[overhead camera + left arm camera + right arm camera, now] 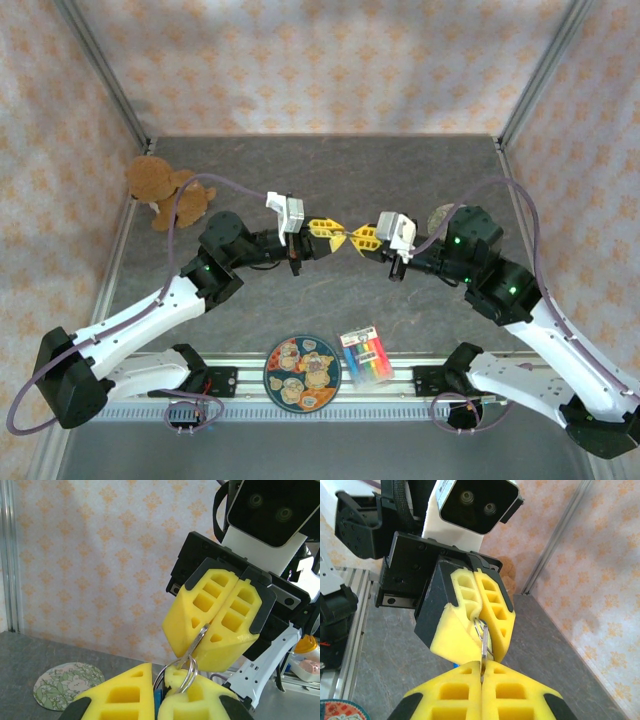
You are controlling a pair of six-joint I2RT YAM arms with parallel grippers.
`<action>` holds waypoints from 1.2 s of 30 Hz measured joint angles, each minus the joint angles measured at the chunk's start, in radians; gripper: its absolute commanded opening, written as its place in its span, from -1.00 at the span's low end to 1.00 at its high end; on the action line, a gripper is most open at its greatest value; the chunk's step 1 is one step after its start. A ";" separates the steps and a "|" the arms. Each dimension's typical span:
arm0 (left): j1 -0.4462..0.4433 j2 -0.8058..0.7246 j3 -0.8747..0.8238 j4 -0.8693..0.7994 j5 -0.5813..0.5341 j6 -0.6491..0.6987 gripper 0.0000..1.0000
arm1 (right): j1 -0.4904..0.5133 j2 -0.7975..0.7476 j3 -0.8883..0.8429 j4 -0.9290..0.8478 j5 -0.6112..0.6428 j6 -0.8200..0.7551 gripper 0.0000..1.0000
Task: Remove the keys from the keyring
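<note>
Above the middle of the table my two grippers meet tip to tip. My left gripper [335, 230] is shut on the silver keyring [190, 672], which pokes up between its yellow foam fingers [125, 695] beside a bit of blue. My right gripper [362, 240] is shut on a small pale metal key [198, 639] whose end passes through the ring. In the right wrist view the key [484, 647] runs from my right gripper [481, 666] up to the keyring [479, 626], pinched in the left gripper's fingers [492, 605].
A brown teddy bear [165, 190] lies at the back left. A patterned plate [302, 372] and a rainbow-striped card [366, 355] sit at the near edge. A round floral coaster [440, 213] lies behind the right arm, and metal frame posts stand at the corners.
</note>
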 measured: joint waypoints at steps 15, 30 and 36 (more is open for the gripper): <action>0.024 0.000 0.015 -0.055 0.040 0.001 -1.00 | 0.096 0.050 0.088 -0.123 0.151 -0.126 -1.00; 0.043 -0.005 0.053 -0.185 0.042 0.041 -1.00 | 0.157 0.126 0.179 -0.230 0.275 -0.214 -1.00; 0.054 -0.014 0.060 -0.224 0.041 0.056 -1.00 | 0.166 0.163 0.217 -0.262 0.293 -0.246 -1.00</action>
